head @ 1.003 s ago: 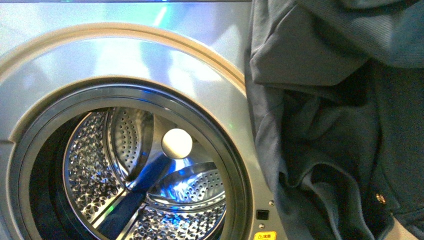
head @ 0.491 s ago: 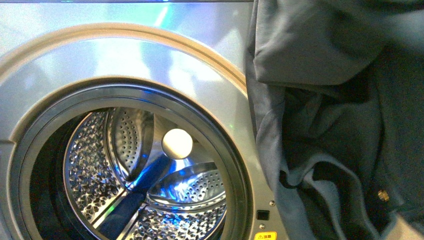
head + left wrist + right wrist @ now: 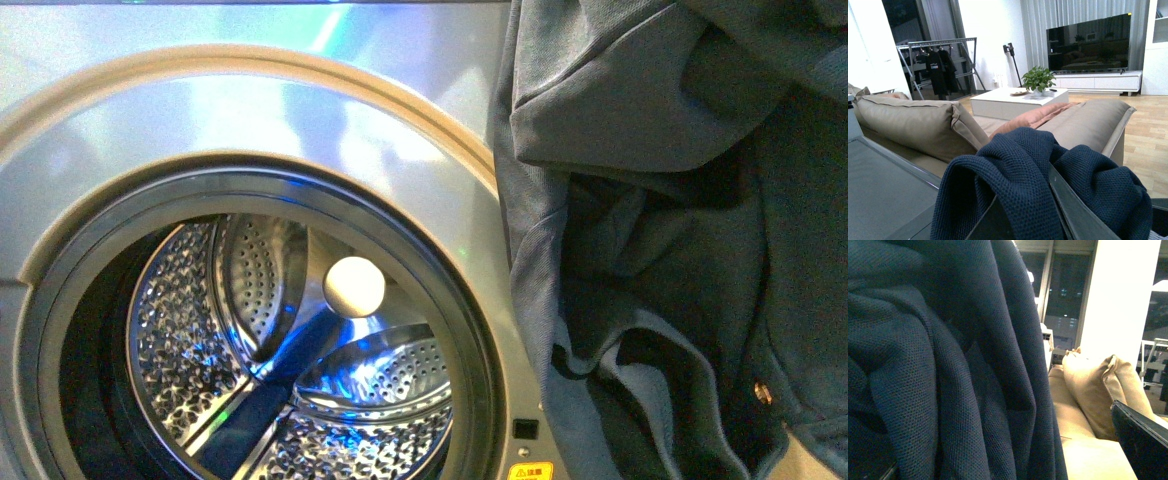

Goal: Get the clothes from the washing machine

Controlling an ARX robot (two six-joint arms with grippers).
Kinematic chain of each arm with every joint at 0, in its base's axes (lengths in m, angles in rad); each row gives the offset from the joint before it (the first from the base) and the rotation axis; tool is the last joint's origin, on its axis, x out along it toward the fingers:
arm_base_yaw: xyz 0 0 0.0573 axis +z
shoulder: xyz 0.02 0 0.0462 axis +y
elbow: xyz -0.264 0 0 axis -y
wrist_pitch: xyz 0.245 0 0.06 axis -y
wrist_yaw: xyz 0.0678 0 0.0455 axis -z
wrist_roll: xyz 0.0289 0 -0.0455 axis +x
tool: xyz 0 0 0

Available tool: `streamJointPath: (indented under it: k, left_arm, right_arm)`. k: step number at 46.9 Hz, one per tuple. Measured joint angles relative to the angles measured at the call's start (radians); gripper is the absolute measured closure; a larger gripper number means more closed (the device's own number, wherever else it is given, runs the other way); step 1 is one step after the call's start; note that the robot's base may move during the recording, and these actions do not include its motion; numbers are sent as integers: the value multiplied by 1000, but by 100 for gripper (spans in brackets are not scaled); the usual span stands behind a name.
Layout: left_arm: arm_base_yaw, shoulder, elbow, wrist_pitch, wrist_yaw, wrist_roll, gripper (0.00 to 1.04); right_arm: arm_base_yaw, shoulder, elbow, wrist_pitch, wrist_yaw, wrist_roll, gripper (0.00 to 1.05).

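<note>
Navy garment (image 3: 660, 250) dangles beside the washing machine (image 3: 250, 110), draped over my left fingers (image 3: 1083, 215), right fingers (image 3: 1143, 440) half-buried; I can't tell either grip, so it might slide off.

front: blue-white glare on washing machine (image 3: 250, 110) | wrist views: sharp, indoor room light

The silver-grey front-loading washing machine (image 3: 250, 110) shows pale blue and green glints. Its perforated steel drum (image 3: 240, 290) has a dotted, embossed pattern with vivid blue reflections and a cream round disc (image 3: 354, 287). The dark navy-blue soft fabric garment (image 3: 680, 250) has a fine mesh-like weave and a small brass-coloured stud (image 3: 763, 393). The plump fabric sofa cushion (image 3: 913, 125) is plain beige.
</note>
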Motion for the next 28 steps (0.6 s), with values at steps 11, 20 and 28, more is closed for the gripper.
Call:
streamJointPath:
  k: [11, 20, 28]
  left_arm:
    - [0, 0, 0, 0, -2, 0, 98]
    - [0, 0, 0, 0, -4, 0, 98]
    - [1, 0, 0, 0, -5, 0, 98]
  right_arm:
    - [-23, 152, 135, -63, -122, 59, 8]
    - [-22, 270, 253, -171, -234, 108, 8]
    - [27, 290, 262, -203, -281, 146, 8]
